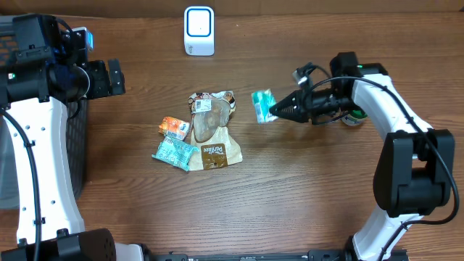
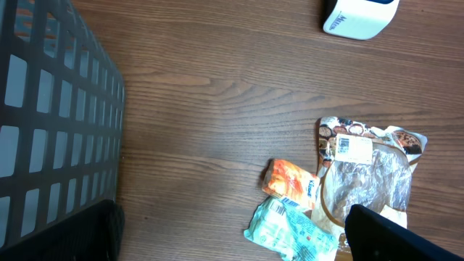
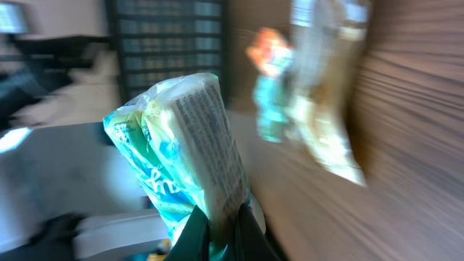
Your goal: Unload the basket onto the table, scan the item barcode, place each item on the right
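Teal packet [image 3: 185,145]: nipped by its lower edge and held up off the table, to the right of the pile. Crinkled film faces the wrist camera with a column of small print down one panel, too smeared to tell whether a barcode is among it.
Right gripper [image 1: 274,110]: jaws pinched tight on that edge alone. I'd say this is to keep the printed faces uncovered.
Left gripper [image 1: 116,77]: jaws spread wide, nothing in them, parked at the table's left beside the black mesh basket [image 2: 51,109], out of the way.
White scanner [image 1: 199,30]: stands at the far edge, well apart from the held packet, so the scan looks not yet done.
Pile: a brown snack bag [image 1: 210,130], an orange packet [image 1: 174,127] and a second teal pouch [image 1: 174,152] lie overlapping mid-table, presumably waiting their turn.
Basket's purpose: likely where scanned goods end up, though I can't be sure.
Next move, as I judge it: carry the packet to the scanner and turn its barcode side toward the window.
Risk: so thin a hold on slippery film could let it twist.
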You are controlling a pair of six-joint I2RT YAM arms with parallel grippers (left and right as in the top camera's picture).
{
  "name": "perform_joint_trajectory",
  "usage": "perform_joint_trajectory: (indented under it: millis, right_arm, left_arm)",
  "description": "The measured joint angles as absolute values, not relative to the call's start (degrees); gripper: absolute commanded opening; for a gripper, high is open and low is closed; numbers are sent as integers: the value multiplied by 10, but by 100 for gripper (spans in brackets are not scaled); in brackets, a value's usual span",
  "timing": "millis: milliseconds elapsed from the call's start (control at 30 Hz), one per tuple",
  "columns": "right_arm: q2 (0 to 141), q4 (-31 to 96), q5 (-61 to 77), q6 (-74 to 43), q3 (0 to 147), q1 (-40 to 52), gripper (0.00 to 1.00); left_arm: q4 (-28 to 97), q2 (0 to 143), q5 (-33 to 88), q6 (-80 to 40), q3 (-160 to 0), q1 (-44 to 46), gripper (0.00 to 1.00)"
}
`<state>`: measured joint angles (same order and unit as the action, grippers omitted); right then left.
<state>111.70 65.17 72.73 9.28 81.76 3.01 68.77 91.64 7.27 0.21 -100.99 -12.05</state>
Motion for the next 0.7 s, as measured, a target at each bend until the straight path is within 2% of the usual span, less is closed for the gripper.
perform_joint_trajectory:
  millis: [267, 700]
  right_arm:
    - [1117, 652, 854, 112, 818, 43, 4]
    - [1117, 652, 877, 114, 818, 53, 4]
  left_arm:
    - [688, 916, 73, 2, -1010, -121, 99]
    - [688, 916, 73, 2, -1010, -121, 100]
